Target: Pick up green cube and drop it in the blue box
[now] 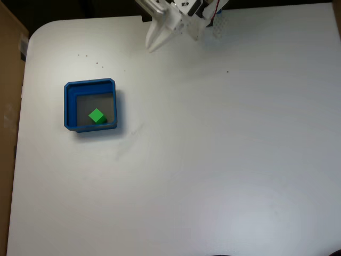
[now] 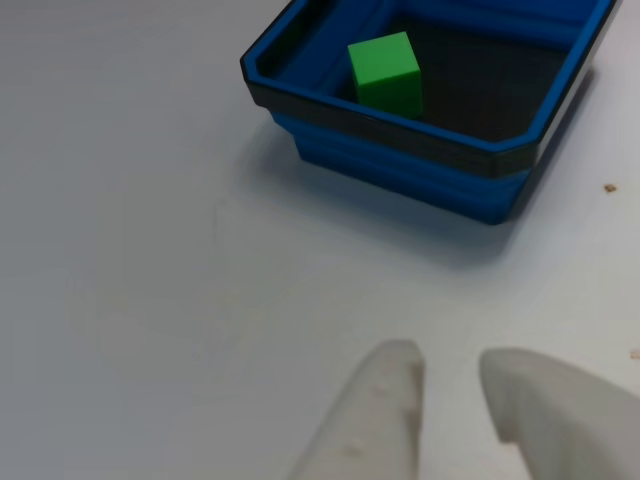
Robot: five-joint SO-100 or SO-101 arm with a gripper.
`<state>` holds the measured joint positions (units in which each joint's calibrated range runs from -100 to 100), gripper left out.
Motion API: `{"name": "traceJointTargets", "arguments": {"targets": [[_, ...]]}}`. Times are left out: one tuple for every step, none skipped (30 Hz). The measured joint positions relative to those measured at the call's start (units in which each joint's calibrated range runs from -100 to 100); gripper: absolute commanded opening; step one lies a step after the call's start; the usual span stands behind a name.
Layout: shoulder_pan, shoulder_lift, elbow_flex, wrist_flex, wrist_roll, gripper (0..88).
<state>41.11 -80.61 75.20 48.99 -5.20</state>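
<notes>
The green cube (image 1: pixel 96 116) lies inside the blue box (image 1: pixel 68 101), near the box's lower edge in the fixed view, on the grey bottom. My white gripper (image 1: pixel 153 47) hovers at the top of the table, well to the right of the box and apart from it. In the other view the green cube (image 2: pixel 385 72) rests against the near wall of the blue box (image 2: pixel 400 170). My gripper (image 2: pixel 450 365) is at the bottom of that view, its two fingers a little apart with nothing between them.
The white table (image 1: pixel 224 160) stretches wide to the right of and below the box. A brown board (image 1: pixel 9 80) stands along the left edge. A few small dark specks (image 1: pixel 97 64) lie above the box.
</notes>
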Motion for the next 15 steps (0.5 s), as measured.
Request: {"name": "traceJointTargets", "arguments": {"targets": [[0.0,-1.41,1.34,0.0,0.0,1.5],[0.0,-2.75,2.6,0.0,0.0,1.5],[-0.07,-4.08,4.03,0.0,0.0,1.5],[-0.36,-5.16,5.1,0.0,0.0,1.5],[-0.71,-6.08,6.0,0.0,0.0,1.5],[-0.92,-7.07,6.8,0.0,0.0,1.5],[-1.07,-7.99,7.61,0.0,0.0,1.5],[-1.21,-8.82,8.68,0.0,0.0,1.5],[-1.21,-9.65,9.58,0.0,0.0,1.5],[-1.21,-10.74,10.56,0.0,0.0,1.5],[-1.21,-11.74,11.55,0.0,0.0,1.5],[-1.21,-12.82,12.62,0.0,0.0,1.5],[-1.28,-14.07,13.7,0.0,0.0,1.5],[-1.35,-15.15,14.77,0.0,0.0,1.5],[-1.35,-16.23,16.03,0.0,0.0,1.5]]}}
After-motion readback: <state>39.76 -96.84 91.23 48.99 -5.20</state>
